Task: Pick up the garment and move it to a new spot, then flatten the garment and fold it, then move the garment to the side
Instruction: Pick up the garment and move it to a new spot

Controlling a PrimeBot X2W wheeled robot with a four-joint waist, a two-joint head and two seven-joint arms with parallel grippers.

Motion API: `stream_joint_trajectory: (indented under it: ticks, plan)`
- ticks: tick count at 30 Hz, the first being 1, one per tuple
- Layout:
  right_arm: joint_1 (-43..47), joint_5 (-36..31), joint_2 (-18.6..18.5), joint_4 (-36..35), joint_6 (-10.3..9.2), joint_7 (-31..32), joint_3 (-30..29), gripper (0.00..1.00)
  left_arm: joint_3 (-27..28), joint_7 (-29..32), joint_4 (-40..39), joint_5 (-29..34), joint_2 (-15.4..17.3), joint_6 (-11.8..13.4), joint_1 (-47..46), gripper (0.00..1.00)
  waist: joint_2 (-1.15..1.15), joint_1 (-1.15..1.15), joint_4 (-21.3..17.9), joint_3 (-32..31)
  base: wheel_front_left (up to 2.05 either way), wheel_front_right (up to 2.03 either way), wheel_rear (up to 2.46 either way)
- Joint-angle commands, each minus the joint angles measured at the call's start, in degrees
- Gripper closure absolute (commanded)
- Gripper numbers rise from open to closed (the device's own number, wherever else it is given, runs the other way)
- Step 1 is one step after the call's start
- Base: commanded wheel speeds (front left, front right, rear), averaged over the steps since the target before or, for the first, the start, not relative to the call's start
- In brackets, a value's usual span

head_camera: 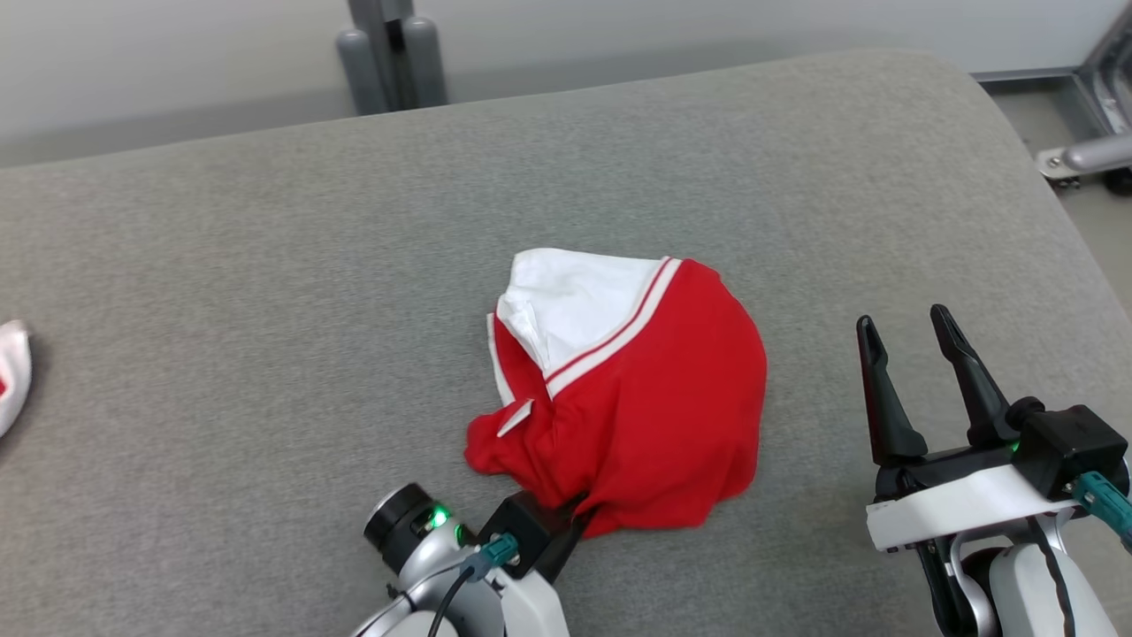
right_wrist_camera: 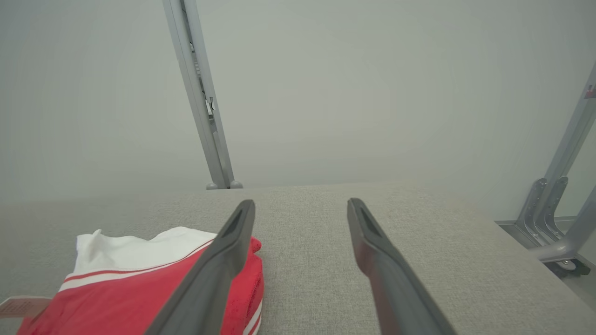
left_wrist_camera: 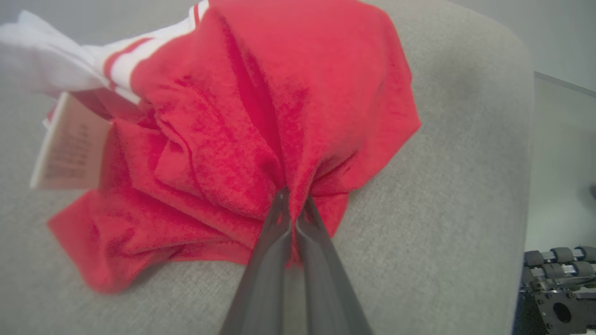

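Since our left gripper point(left_wrist_camera: 293, 200) has its fingers clamped on the near edge of the red-and-white garment point(head_camera: 654, 416), bunched in the middle of the desk point(head_camera: 265, 310), and our right gripper point(head_camera: 904, 320) hangs beside it with fingers apart, we lift slowly, judging that so thin a pinch could slip.

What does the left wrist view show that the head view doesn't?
Left wrist view: the left gripper pinched shut on a red fold of the garment, plus dark rollers past the table. Head view: the right gripper, open and apart from the garment, and a white item on the table at far left. Both: the red-and-white garment crumpled on the grey table.
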Motion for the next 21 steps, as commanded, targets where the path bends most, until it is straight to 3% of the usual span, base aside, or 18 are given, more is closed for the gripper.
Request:
stream_joint_trajectory:
  ticks: [1,5,6,7,11,21]
  plan:
    - [0.0,-0.1,-0.3,0.1,0.11,-0.4,-0.3,0.0,0.1,-0.3,0.5,-0.3,0.3,-0.2,0.7,1.0,0.0,0.0,1.1,-0.4,0.0,0.0,0.0]
    - [-0.1,-0.3,-0.3,0.4,0.11,-0.2,-0.6,0.0,0.3,-1.5,1.9,-1.8,-0.1,-0.2,1.8,1.0,0.0,0.0,2.9,-1.2,0.0,0.0,0.0]
    - [-0.1,-0.5,-0.3,0.5,0.11,-0.2,-0.8,0.0,0.6,-2.1,2.0,-2.3,-0.3,0.0,2.1,0.6,0.0,0.0,3.4,-1.5,0.0,0.0,0.0]
    - [0.0,-0.5,-0.3,0.5,0.11,-0.1,-0.8,0.0,1.0,-3.0,1.9,-2.3,-0.3,0.3,2.3,0.0,0.0,0.0,3.8,-1.8,0.0,0.0,0.0]
    - [0.2,-1.2,-0.3,0.2,0.11,0.3,-1.4,0.0,3.6,-6.2,0.3,-4.2,-0.2,1.9,2.6,0.0,0.0,0.0,5.1,-3.1,0.0,0.0,0.0]
    - [1.3,-2.7,-0.3,-1.3,0.11,1.7,-2.4,0.0,15.9,-12.4,-6.9,-8.0,4.3,10.2,3.5,0.0,0.0,0.0,7.7,-6.2,0.0,0.0,0.0]
